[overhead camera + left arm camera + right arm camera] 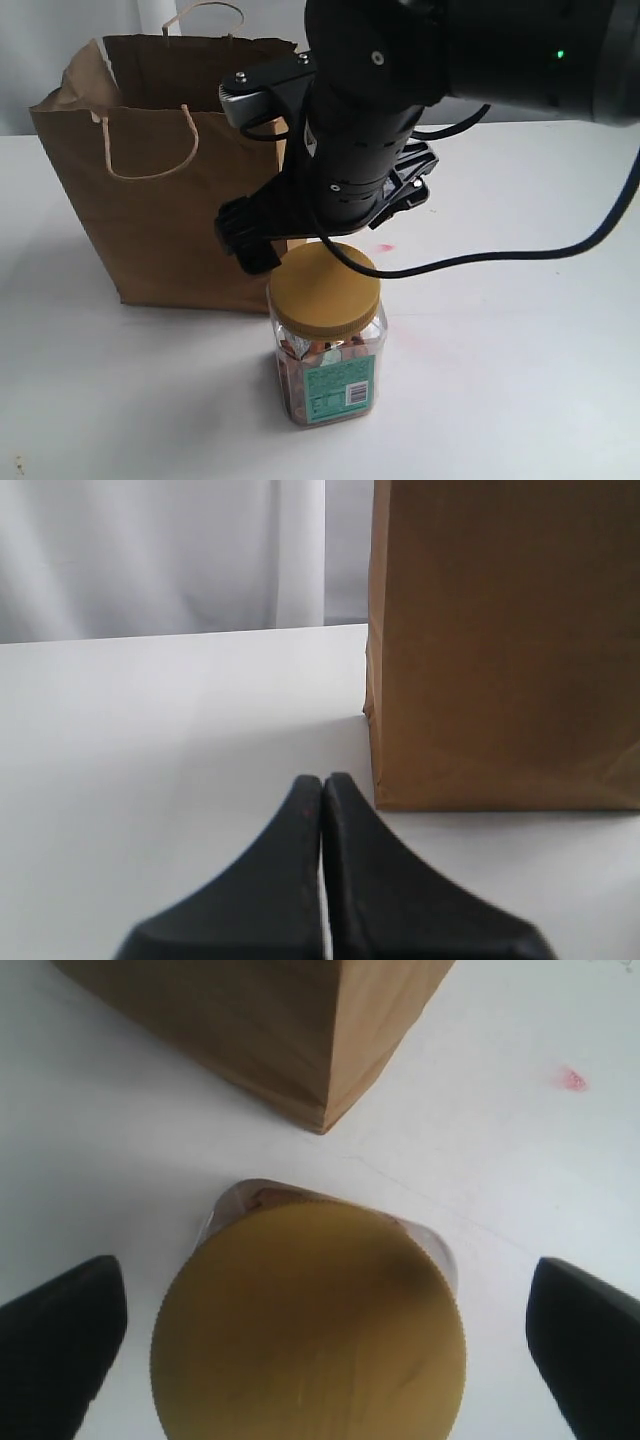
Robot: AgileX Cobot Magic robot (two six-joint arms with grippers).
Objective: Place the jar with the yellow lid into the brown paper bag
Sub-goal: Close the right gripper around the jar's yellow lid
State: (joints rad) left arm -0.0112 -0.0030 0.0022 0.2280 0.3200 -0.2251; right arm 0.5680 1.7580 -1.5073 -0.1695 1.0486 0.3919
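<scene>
The yellow-lidded jar point(326, 345) stands upright on the white table, just in front of the brown paper bag's point(165, 190) right corner. My right gripper point(325, 215) hangs directly above its lid, open. In the right wrist view the yellow lid point(310, 1330) fills the space between the two wide-apart black fingers point(60, 1330), which do not touch it. The bag stands upright with its mouth open and its back cord handle up, the front one hanging down. My left gripper point(323, 782) is shut on nothing, low over the table beside a side wall of the bag point(500, 650); it does not show in the exterior view.
A small pink mark point(385, 247) lies on the white table point(520, 330) right of the bag. A black cable point(500, 252) loops from the right arm over the table. A pale curtain point(160, 550) hangs behind the table's far edge.
</scene>
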